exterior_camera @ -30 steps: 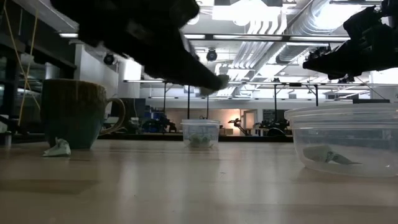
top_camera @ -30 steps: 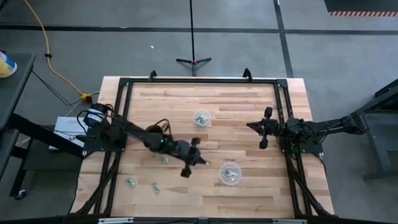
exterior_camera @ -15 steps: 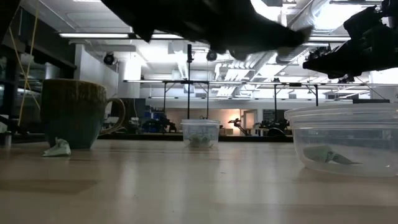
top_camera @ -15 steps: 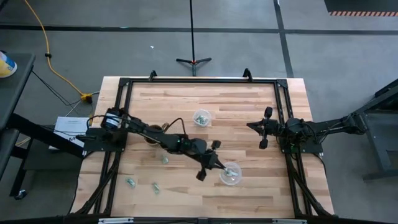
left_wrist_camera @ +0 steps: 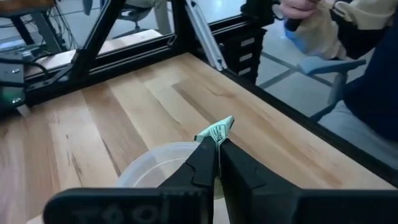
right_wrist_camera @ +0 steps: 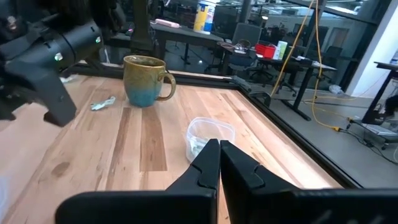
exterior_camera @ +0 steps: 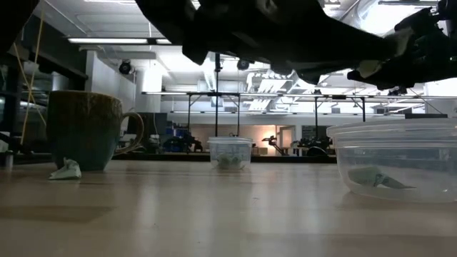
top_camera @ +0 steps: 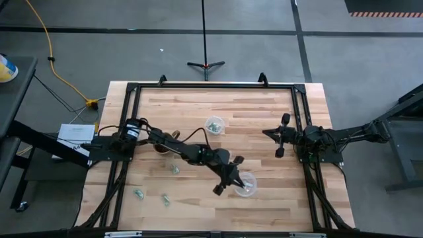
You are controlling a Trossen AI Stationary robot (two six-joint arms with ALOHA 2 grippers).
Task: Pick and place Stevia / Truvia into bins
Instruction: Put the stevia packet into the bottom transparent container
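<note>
My left gripper point(top_camera: 234, 177) hangs over the rim of the near clear cup point(top_camera: 246, 186), slightly open around one green-and-white Stevia packet point(left_wrist_camera: 217, 131). The low view shows a packet point(exterior_camera: 375, 177) lying on that cup's bottom. The far clear cup point(top_camera: 213, 124) also holds packets. Loose packets lie flat on the table: one point(top_camera: 175, 169) near the mug, two others point(top_camera: 139, 194) point(top_camera: 165, 198) toward the near left corner. My right gripper point(top_camera: 266, 134) waits shut above the table's right side. My left gripper pinches the Stevia packet between its two fingers point(left_wrist_camera: 205, 155). One corner of the packet point(left_wrist_camera: 222, 124) sticks out past the fingertips. The packet is lifted clear, above the near cup's rim point(left_wrist_camera: 163, 152).
A brown-gold handled mug point(top_camera: 169, 139) stands left of centre, with a crumpled packet point(exterior_camera: 67, 169) beside its base. A black frame point(top_camera: 211, 86) runs round the table's edges. Bare wood lies between the two cups. A person point(left_wrist_camera: 348, 43) sits beyond the table's edge.
My left gripper has carried the packet from the middle of the table toward the right and slightly toward the near edge. It now hangs at the near cup's rim and has opened slightly. My right arm has kept still.
</note>
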